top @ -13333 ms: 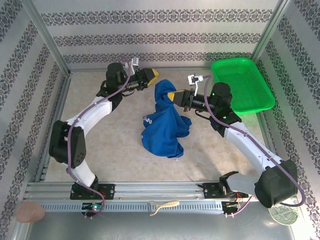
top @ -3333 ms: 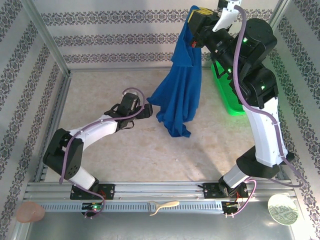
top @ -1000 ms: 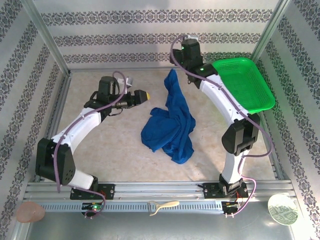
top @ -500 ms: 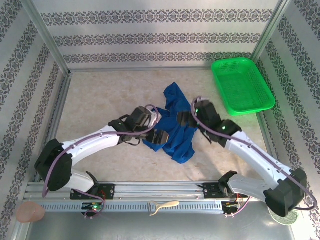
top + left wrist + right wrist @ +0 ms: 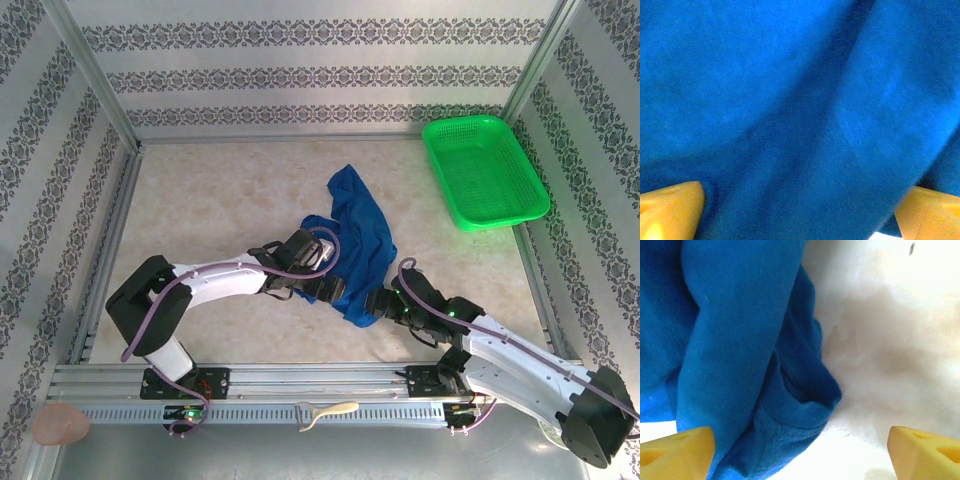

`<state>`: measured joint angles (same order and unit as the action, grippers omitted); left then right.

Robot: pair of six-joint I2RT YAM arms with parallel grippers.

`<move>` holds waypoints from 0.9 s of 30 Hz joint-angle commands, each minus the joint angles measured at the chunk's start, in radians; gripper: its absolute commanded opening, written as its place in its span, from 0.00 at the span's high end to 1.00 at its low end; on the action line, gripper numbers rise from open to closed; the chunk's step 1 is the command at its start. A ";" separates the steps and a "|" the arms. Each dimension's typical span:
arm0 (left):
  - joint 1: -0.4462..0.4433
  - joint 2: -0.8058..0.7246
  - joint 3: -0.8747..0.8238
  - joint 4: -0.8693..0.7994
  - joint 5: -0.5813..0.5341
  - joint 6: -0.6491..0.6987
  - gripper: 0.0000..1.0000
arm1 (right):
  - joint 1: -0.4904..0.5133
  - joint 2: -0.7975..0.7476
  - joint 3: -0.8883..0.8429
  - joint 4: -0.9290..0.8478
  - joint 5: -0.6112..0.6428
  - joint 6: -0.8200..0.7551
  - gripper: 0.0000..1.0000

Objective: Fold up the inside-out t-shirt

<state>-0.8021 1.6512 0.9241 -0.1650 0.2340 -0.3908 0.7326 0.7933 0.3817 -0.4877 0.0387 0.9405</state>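
The royal blue t-shirt [image 5: 352, 238] lies crumpled on the beige table [image 5: 200, 220], a little right of the middle, with a narrow tail running toward the far edge. My left gripper [image 5: 332, 291] is low at the shirt's near-left edge. In the left wrist view it [image 5: 800, 215] is open, with blue cloth [image 5: 790, 100] spread between the yellow fingertips [image 5: 670, 210]. My right gripper [image 5: 377, 305] sits at the shirt's near tip. The right wrist view has it [image 5: 800, 450] open, and a hemmed corner of the shirt [image 5: 785, 425] lies on the table between its fingertips [image 5: 925, 450].
A green mesh basket [image 5: 484, 170] stands at the back right corner. Patterned walls close in the back and both sides. The metal rail [image 5: 320, 380] runs along the near edge, with a cream-coloured tool [image 5: 325, 412] beyond it.
Earlier the right gripper held the shirt high, then let it down. In the last half second both grippers slid nearer along the shirt to its front edge.
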 commanded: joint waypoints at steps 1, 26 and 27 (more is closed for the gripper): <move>-0.008 0.036 0.023 0.078 -0.010 -0.003 0.18 | 0.020 0.059 -0.019 0.136 -0.050 0.063 0.16; 0.689 -0.325 0.256 -0.270 0.322 -0.093 1.00 | -0.350 0.008 0.669 -0.094 -0.169 -0.241 1.00; 0.717 -0.281 0.271 -0.266 0.345 -0.090 0.95 | -0.355 0.024 0.667 -0.069 -0.174 -0.238 1.00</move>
<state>-0.1486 1.2846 1.1736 -0.3321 0.5262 -0.5022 0.3943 0.7891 1.0279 -0.5549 -0.1356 0.7330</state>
